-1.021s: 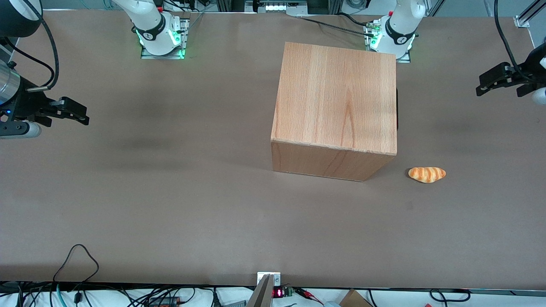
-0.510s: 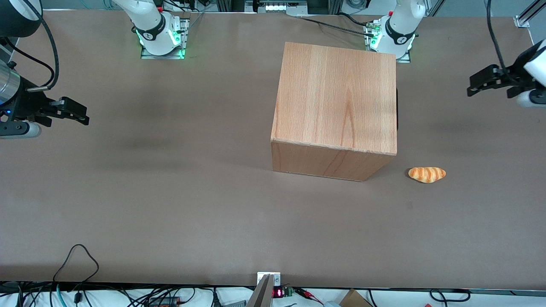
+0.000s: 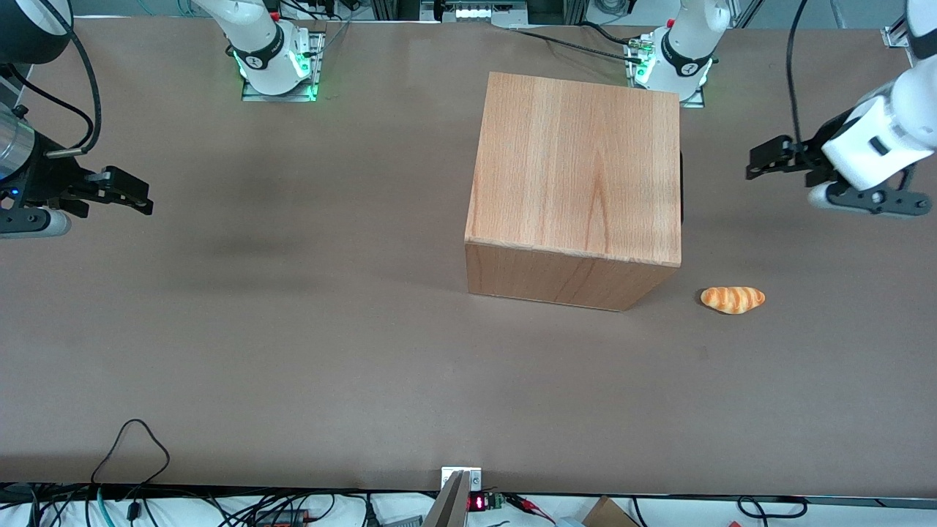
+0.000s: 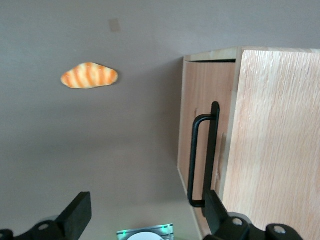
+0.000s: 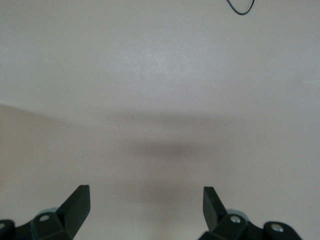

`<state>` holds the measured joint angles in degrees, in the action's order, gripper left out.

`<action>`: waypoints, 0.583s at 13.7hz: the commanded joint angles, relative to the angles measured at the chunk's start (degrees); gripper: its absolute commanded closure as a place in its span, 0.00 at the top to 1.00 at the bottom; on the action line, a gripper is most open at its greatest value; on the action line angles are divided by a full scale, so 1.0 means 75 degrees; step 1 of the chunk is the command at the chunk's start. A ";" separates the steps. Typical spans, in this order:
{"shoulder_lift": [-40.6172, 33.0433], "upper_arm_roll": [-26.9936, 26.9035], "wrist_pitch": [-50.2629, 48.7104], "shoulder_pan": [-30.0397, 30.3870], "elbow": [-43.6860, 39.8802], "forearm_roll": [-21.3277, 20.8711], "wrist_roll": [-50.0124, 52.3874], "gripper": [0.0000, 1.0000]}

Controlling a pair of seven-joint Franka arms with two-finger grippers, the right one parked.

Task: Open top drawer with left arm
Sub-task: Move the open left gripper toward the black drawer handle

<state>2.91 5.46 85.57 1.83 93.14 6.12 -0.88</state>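
A striped orange bread roll (image 3: 733,299) lies on the brown table (image 3: 293,329), near the cabinet (image 3: 578,168).

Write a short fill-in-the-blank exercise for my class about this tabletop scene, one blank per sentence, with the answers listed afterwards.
1. The left arm's hand hangs in the air, its fingers ____ and holding nothing.
2. The cabinet is made of ____.
3. The handle on the top drawer is coloured ____.
4. The small orange striped item on the table is a ____.

Answers: open; wood; black; bread roll
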 commanded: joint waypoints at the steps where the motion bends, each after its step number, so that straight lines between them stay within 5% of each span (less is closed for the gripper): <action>1: -0.0294 0.0069 0.0612 0.0108 0.0856 0.0320 -0.0117 1.00; 8: -0.0318 0.0186 0.1480 0.0096 0.1971 0.0531 -0.0175 1.00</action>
<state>2.65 6.30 94.71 1.84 104.44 8.37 -0.89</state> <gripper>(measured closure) 0.000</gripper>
